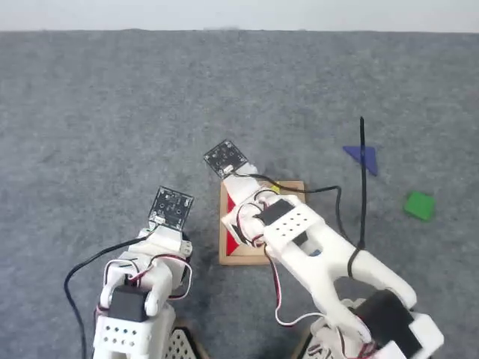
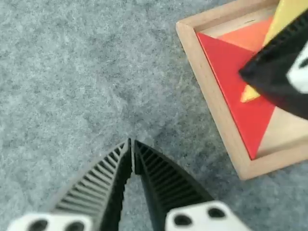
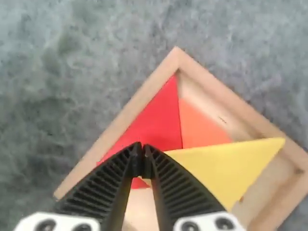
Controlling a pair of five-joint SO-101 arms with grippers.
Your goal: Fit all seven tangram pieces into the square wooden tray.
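Note:
The square wooden tray lies on grey carpet and holds a red triangle and an orange piece. My right gripper hangs over the tray, shut on one corner of a yellow triangle that slants across the tray's inside. In the left wrist view the tray, the red triangle and the yellow triangle show beside the right arm's black fingers. My left gripper is shut on nothing, low over bare carpet next to the tray. A blue triangle and a green piece lie far right of the tray.
The right arm covers most of the tray from above. A black cable runs from that arm up between the tray and the two loose pieces. The left arm stands to the tray's left. Open carpet stretches behind and left.

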